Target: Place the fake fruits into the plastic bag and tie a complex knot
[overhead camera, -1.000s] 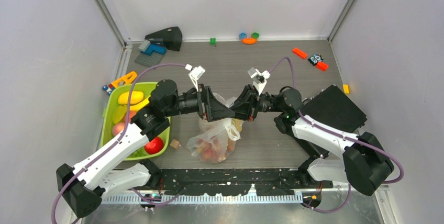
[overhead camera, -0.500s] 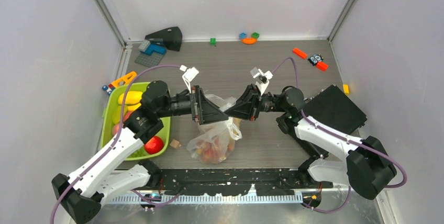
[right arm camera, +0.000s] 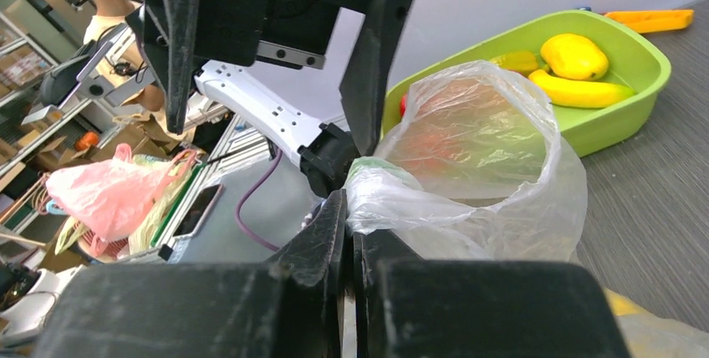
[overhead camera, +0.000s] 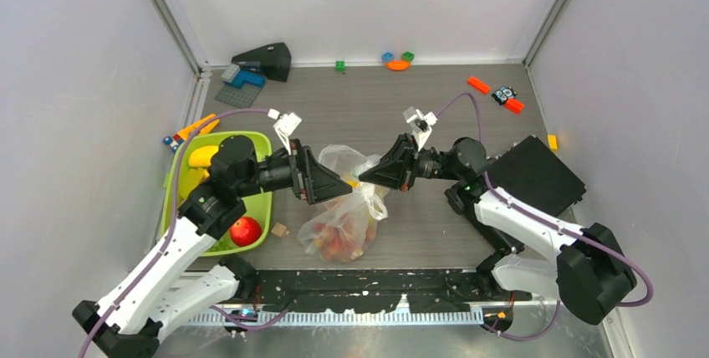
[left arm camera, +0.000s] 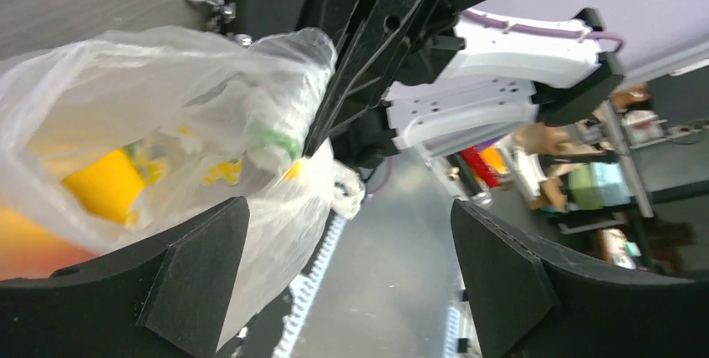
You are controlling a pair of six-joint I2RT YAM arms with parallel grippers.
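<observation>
One edge of the plastic bag [overhead camera: 344, 222] is clenched in my right gripper [overhead camera: 363, 181], propping its mouth open mid-table, while my left gripper [left arm camera: 347, 237] gapes empty beside it, free to fetch fake fruits [overhead camera: 245, 231] from the tray [overhead camera: 167, 199].

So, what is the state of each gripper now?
Left gripper: open, gripping nothing.
Right gripper: shut on the bag.

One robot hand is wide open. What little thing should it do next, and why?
Probably swing the left gripper over to the green tray and take another fruit. Its fingers stand open and empty. The right gripper pinches the plastic bag by its rim, holding the mouth up. A red apple, a banana and a yellow mango lie in the tray.
</observation>
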